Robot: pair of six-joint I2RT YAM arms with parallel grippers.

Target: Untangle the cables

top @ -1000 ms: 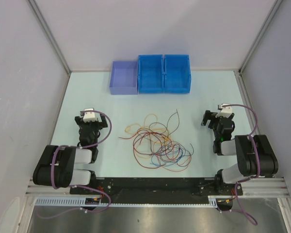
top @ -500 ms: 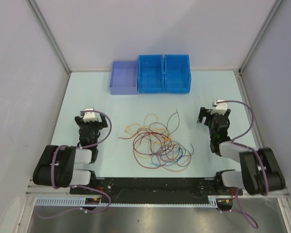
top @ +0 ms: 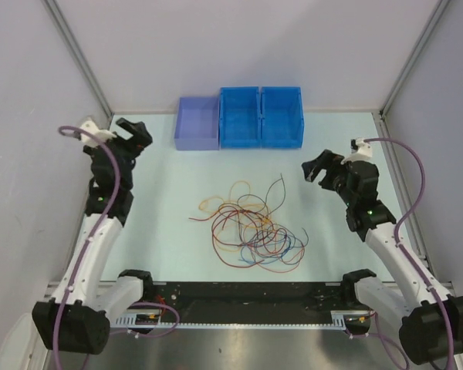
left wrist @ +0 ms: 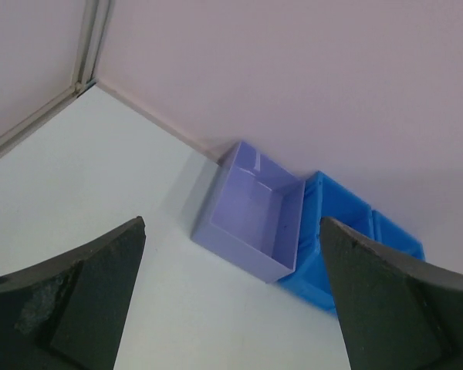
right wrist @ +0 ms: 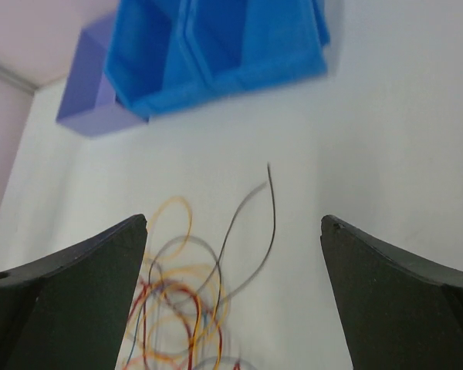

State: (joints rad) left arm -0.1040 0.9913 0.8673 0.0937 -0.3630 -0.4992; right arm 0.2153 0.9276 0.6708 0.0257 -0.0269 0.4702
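Currently right fingers (top: 312,167) and left fingers (top: 136,132) wide open, empty. Cables (top: 251,231) tangled mid-worktop, toward near edge. Right fingers nearer, tangle left of them; left fingers by far-left corner.

Pale mint matte worktop (top: 162,158) boxed at left, far and right edges by plain lilac-grey wall panels (top: 247,46), silver aluminium posts (top: 77,54) at both far corners, brushed grey metal surface (top: 247,347) beyond near edge, light even.

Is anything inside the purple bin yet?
Nothing shows inside the purple bin: its floor and far walls look bare from the left wrist. The cables lie tangled on the table. Its near wall hides a thin strip of floor.
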